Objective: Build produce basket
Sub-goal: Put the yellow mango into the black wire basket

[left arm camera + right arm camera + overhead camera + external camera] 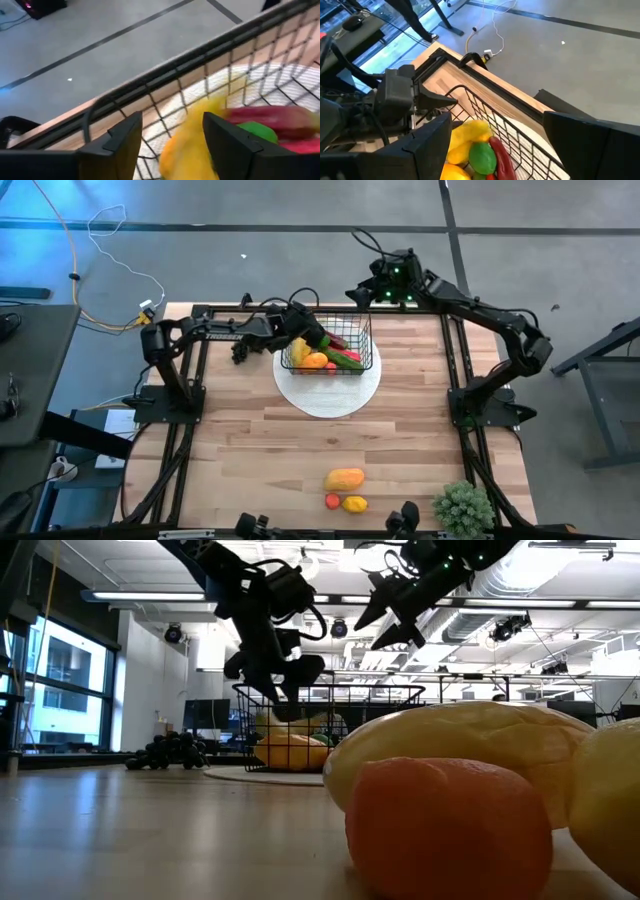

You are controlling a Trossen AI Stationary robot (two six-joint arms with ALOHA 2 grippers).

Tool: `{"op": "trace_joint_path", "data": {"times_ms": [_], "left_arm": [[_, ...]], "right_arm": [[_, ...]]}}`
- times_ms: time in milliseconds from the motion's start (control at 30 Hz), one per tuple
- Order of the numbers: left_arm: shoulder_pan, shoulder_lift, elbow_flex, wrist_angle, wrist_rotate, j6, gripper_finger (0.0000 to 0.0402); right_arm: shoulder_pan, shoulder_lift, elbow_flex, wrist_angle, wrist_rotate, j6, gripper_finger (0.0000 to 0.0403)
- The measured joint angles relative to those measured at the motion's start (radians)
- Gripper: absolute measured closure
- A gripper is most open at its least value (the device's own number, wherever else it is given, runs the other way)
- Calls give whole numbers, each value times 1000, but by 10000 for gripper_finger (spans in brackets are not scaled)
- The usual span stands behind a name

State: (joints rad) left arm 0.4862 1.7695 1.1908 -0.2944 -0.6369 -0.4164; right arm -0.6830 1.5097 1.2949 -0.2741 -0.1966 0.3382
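Right up close to the low camera sit an orange fruit (450,825) and two yellow fruits (344,479), near the front edge of the bench (240,450). Far from them, by the back edge, the basket (362,340) stands on a white disc (330,392). It holds a banana (468,134), a green fruit (482,157) and a red chili (504,159). Left fingers (322,338) hang spread apart over the basket's left end. Right fingers (357,295) are spread wide too, just past its back right corner. Dark grapes (170,751) lie left of the basket
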Motion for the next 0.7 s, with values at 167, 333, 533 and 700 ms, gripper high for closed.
{"op": "trace_joint_path", "data": {"times_ms": [167,333,533,700], "left_arm": [[23,-23,0,-12,6,0,193],[46,-86,-1,-59,84,29,196],[58,-217,0,-166,111,121,196],[58,-345,0,-231,113,199,196]], "right_arm": [[-26,0,0,-6,-59,1,110],[-15,-1,0,-59,-116,28,110],[70,-1,0,-103,-153,53,110],[181,-1,0,-105,-153,54,110]]}}
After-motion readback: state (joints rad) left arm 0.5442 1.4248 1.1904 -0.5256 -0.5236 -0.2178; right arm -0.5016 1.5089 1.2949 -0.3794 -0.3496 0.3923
